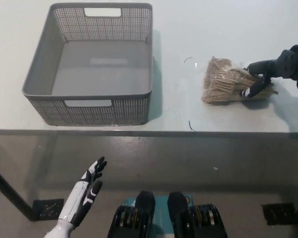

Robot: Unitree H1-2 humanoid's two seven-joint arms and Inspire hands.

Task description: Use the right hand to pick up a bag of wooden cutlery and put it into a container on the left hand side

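A clear bag of wooden cutlery (227, 83) lies on the white table (188, 44), right of the basket. My black right hand (264, 74) comes in from the right edge and has its open fingers spread over the bag's right end, which still rests on the table. The grey mesh basket (44, 74) stands at the table's left with nothing in it. Low at the picture's left, below the table edge, my white left hand (84, 196) rests with fingers apart and nothing in it.
The table's front edge (149, 131) runs across the picture below the basket and the bag. Two small dark marks (190, 125) lie on the table between them. Below the edge is grey floor.
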